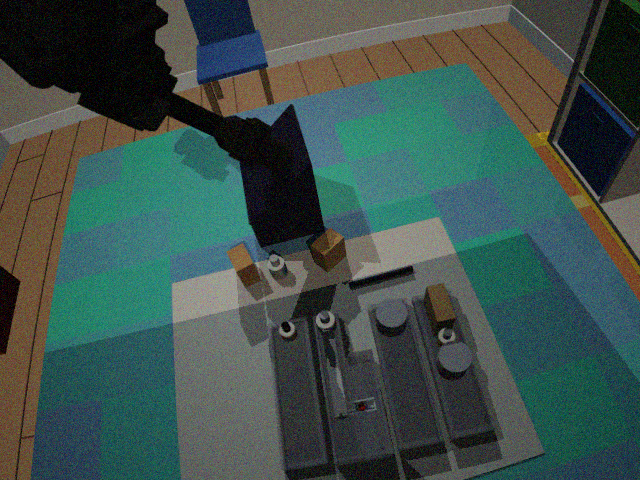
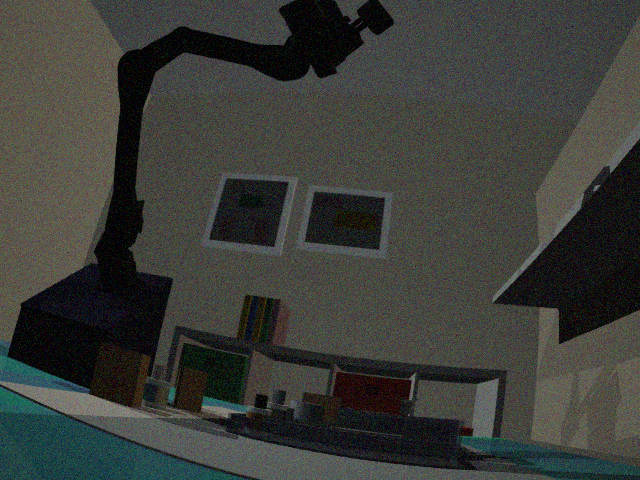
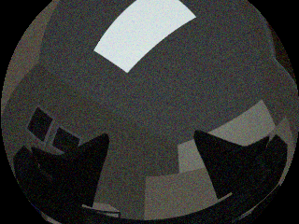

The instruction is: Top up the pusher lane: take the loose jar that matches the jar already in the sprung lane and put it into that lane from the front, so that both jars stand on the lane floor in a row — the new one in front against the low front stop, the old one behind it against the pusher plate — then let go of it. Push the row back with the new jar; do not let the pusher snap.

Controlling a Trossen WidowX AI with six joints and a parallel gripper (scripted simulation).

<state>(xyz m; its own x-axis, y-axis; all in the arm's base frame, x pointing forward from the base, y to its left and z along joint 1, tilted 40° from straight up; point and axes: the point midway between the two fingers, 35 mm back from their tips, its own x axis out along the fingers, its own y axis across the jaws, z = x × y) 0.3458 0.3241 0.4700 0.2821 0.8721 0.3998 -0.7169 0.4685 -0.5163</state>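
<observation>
The loose jar [image 1: 277, 264] [image 2: 156, 388], pale with a grey cap, stands upright between two brown blocks near the robot's base. A similar white-shouldered, grey-capped jar [image 1: 325, 320] [image 2: 279, 396] stands at the robot-side end of the sprung lane [image 1: 361, 439], which has a small red marker farther back. The pusher plate and front stop are too dark to make out. My gripper [image 3: 151, 137] is open and empty, raised high above and well away from the jars; the wrist view shows only walls, ceiling and a bright panel between the fingers.
Brown blocks [image 1: 244, 264] [image 1: 328, 250] flank the loose jar closely. A black-capped jar [image 1: 287, 329] stands in the left lane, a wide grey tin [image 1: 391, 315] in the third. The right lane holds a block [image 1: 439, 304], a small jar [image 1: 446, 335] and another tin [image 1: 454, 359]. A black bar [image 1: 381, 277] lies before the lanes.
</observation>
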